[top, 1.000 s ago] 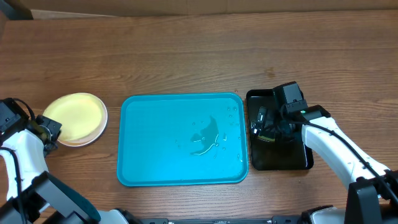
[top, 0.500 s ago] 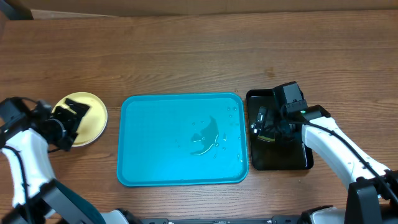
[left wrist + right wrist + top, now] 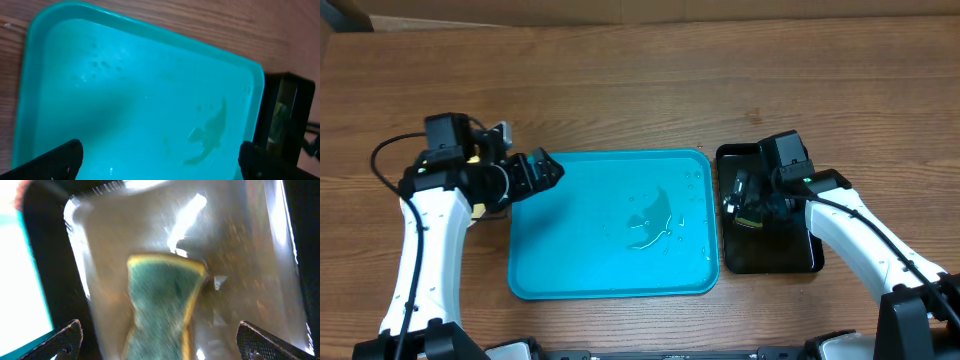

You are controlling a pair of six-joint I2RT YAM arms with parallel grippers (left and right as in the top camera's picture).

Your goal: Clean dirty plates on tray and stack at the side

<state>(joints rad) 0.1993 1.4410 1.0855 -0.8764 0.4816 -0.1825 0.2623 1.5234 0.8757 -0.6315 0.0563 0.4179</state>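
"Tray (image 3: 570, 270), where is it?"

"Centre of the overhead view, long side running left to right on the wooden table (image 3: 620, 80). It is turquoise, with a raised rim and rounded corners. A wet smear (image 3: 650, 222) lies right of its middle, and small droplets (image 3: 692, 185) dot the upper right corner."

"And the plates?"

"I cannot make them out. The left arm (image 3: 425, 240) covers the table at the left of the tray, so whatever lies there is hidden."

"What about the left gripper (image 3: 542, 170)?"

"It hangs over the tray's upper left corner. In the left wrist view its 2 fingertips (image 3: 55, 162) show at the bottom corners of the frame, spread wide, with only the blue floor of the tray between them. It has hold of nothing."

"The right side?"

"A glossy black tray (image 3: 770, 258) sits just beside the blue one, at its right edge; whether the 2 rims touch I cannot tell. The right gripper (image 3: 745, 205) is low over the upper left part of that black tray. The right wrist view is blurred, yet it shows a green sponge (image 3: 160, 305) with a yellow edge lying on the shiny floor, in the lower middle of the frame."

"Gripped?"

"No. The 2 fingertips stand far apart at the bottom corners, wider than the sponge, and neither touches it."
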